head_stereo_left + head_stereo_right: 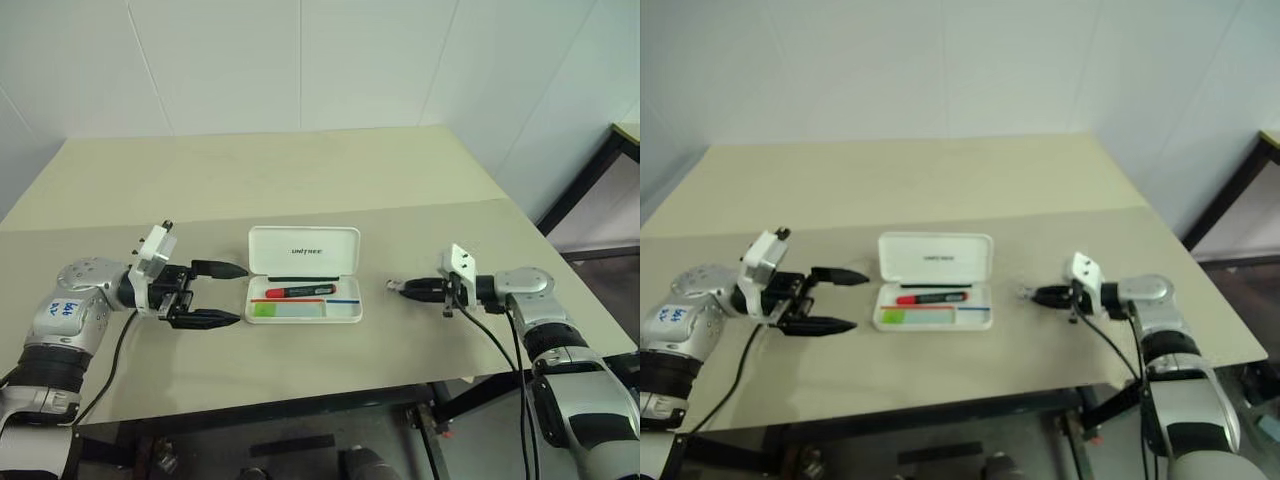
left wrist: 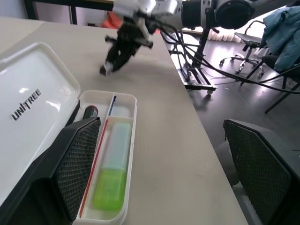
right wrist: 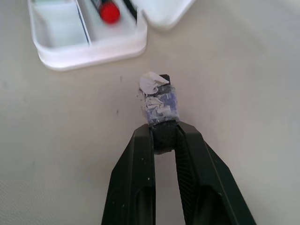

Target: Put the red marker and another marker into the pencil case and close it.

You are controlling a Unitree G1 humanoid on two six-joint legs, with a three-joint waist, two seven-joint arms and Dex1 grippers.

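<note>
Lying open, pencil case (image 1: 304,272) holding markers

On the beige counter (image 1: 300,190) the white pencil case (image 1: 304,273) lies open, holding the red marker (image 1: 298,291) and green highlighter (image 1: 266,309). The left pincer (image 1: 228,294) gapes just beside it; the right pincer (image 1: 397,287), closed, hovers apart.

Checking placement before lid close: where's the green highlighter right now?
In the head views, the green highlighter lies in the front compartment of the open pencil case at table centre, left end, just in front of the red marker.
</note>
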